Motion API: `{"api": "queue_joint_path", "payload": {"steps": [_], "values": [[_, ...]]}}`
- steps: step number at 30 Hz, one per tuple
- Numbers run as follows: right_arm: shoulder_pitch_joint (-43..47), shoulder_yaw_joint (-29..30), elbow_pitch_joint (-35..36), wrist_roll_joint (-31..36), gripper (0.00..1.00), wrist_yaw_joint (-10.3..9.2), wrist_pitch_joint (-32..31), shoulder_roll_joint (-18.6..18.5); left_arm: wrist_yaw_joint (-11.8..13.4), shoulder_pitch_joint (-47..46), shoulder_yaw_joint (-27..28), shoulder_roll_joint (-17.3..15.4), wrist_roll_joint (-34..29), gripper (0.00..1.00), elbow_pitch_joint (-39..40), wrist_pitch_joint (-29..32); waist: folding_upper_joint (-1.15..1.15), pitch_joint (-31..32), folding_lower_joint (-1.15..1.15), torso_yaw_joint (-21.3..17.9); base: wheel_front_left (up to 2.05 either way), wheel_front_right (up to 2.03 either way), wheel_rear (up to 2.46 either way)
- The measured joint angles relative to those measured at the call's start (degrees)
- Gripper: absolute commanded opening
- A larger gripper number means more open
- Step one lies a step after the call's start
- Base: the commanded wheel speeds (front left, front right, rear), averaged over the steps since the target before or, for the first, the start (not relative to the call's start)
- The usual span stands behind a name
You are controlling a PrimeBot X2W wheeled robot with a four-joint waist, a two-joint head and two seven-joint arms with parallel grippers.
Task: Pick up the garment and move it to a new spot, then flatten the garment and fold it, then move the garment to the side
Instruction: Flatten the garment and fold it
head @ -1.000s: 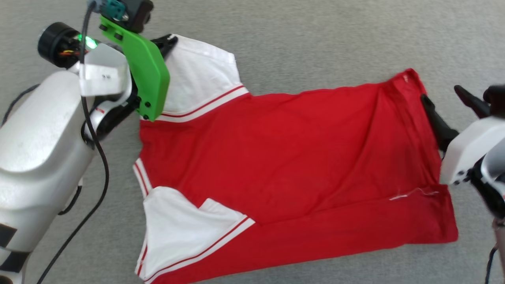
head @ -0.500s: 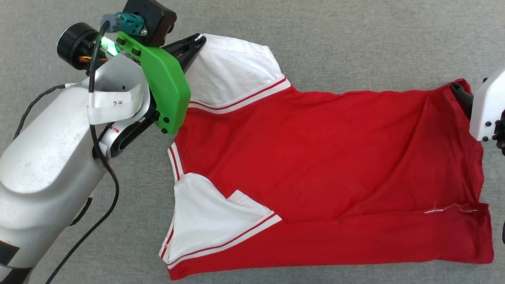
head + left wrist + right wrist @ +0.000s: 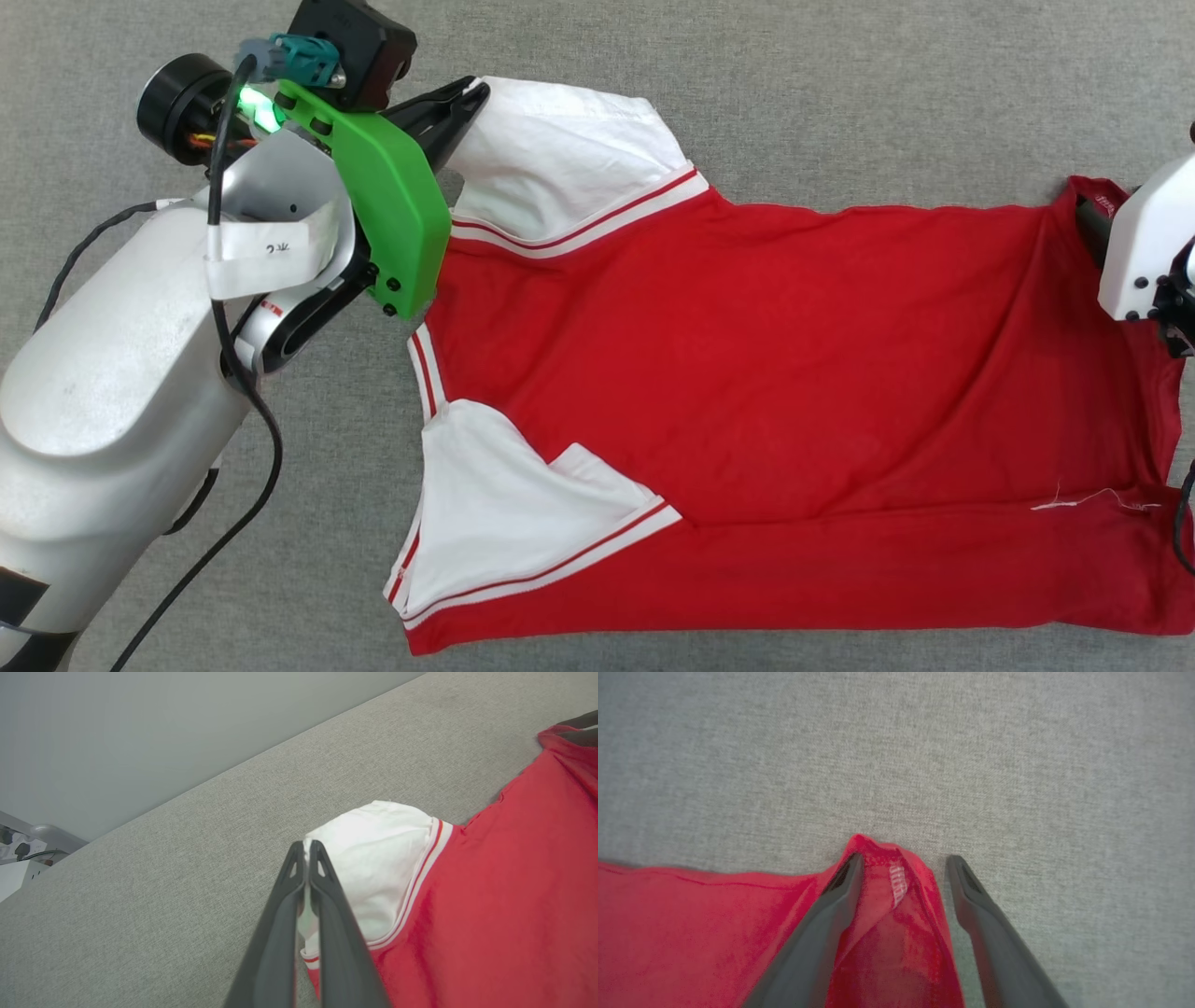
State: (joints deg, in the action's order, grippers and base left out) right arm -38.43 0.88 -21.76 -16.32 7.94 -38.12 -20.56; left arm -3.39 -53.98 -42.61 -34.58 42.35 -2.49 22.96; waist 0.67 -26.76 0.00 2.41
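The garment (image 3: 766,373) lies spread on the grey surface, red body with white sleeves, plain side up. My left gripper (image 3: 467,98) is at the far left and is shut on the edge of the far white sleeve (image 3: 560,159). The left wrist view shows that gripper (image 3: 306,848) pinching the sleeve cloth (image 3: 373,858). My right gripper (image 3: 1090,224) is at the far right hem corner, largely hidden behind its white housing. In the right wrist view it (image 3: 906,861) stands open, its fingers straddling the raised red hem corner (image 3: 887,896).
The grey fabric surface (image 3: 840,93) extends all round the garment. My left forearm (image 3: 112,373) and its black cable (image 3: 252,448) cover the lower left. A pale wall (image 3: 140,728) and a power strip (image 3: 18,849) lie past the far edge.
The garment sits further right. The garment's body lies spread much as before. My right gripper stays open at the hem corner; the left stays shut on the sleeve.
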Motion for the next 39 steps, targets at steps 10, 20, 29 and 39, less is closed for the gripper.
{"api": "queue_joint_path", "payload": {"steps": [10,20,29,39], "values": [[-0.9,-1.4,-3.8,-0.2,0.00,0.00,5.6,-0.2,-0.4,0.0,0.1,0.1,0.1,0.00,-4.4,-2.0,0.00,1.2,0.00,-0.3,0.00,0.00,0.00],[2.0,-2.0,-0.2,-7.0,0.00,0.00,12.5,-1.9,-0.4,3.4,0.6,1.0,1.4,0.00,-9.8,-6.6,0.00,5.8,0.00,-0.5,0.00,0.00,0.00],[12.4,-4.6,6.6,-14.9,0.00,0.00,18.5,-6.7,2.2,11.4,0.7,0.5,3.1,0.00,-6.6,-9.6,0.00,11.6,0.00,-0.4,0.00,0.00,0.00],[24.8,-6.0,11.9,-24.5,0.00,0.00,20.0,-11.1,8.9,25.9,0.0,-3.6,5.2,0.00,4.4,-10.3,0.00,17.1,0.00,0.5,0.00,0.00,0.00]]}}
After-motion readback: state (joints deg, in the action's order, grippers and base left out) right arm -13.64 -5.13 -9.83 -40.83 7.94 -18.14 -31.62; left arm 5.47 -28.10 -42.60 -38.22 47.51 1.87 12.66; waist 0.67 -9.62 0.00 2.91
